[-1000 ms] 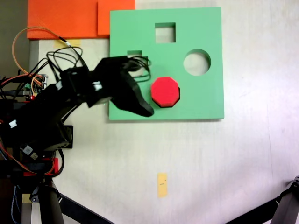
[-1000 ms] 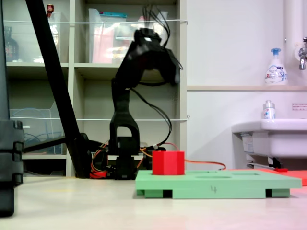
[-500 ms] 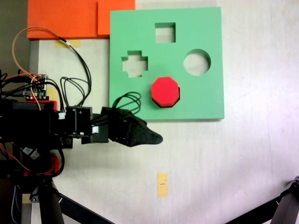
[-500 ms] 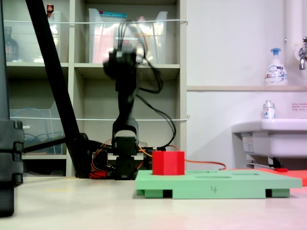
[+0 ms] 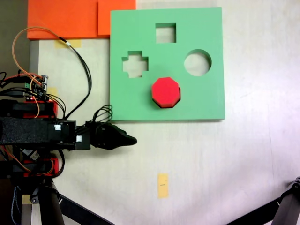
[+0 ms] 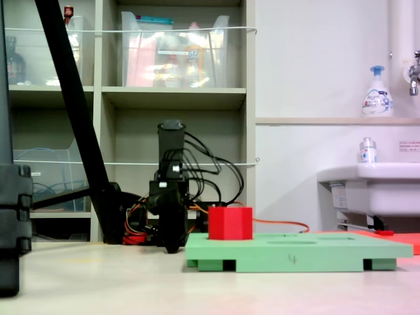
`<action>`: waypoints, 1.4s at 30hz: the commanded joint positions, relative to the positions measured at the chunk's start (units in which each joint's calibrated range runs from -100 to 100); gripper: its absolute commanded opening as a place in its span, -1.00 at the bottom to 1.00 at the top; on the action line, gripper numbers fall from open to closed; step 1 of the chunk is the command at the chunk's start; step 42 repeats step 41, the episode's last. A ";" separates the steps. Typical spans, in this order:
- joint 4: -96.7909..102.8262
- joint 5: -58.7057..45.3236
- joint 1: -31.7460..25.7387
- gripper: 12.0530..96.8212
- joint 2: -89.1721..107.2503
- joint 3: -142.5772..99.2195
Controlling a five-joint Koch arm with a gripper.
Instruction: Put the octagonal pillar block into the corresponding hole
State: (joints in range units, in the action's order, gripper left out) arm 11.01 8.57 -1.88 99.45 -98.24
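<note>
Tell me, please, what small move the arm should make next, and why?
Probably none beyond settling to rest: the red block already stands in its cutout on the green board, and the end effector sits off the board, over the table, apart from the block.

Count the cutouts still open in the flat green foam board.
3 on the flat green foam board: square cutout at top, cross-shaped cutout at left, round cutout at right. The red octagonal block covers another spot.
</note>
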 commanded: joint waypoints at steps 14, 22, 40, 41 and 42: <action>-9.81 -0.34 0.44 -0.14 0.55 -1.76; -9.52 -0.29 0.44 -0.14 0.55 -1.76; -9.52 -0.29 0.44 -0.14 0.55 -1.76; -9.52 -0.29 0.44 -0.14 0.55 -1.76; -9.52 -0.29 0.44 -0.14 0.55 -1.76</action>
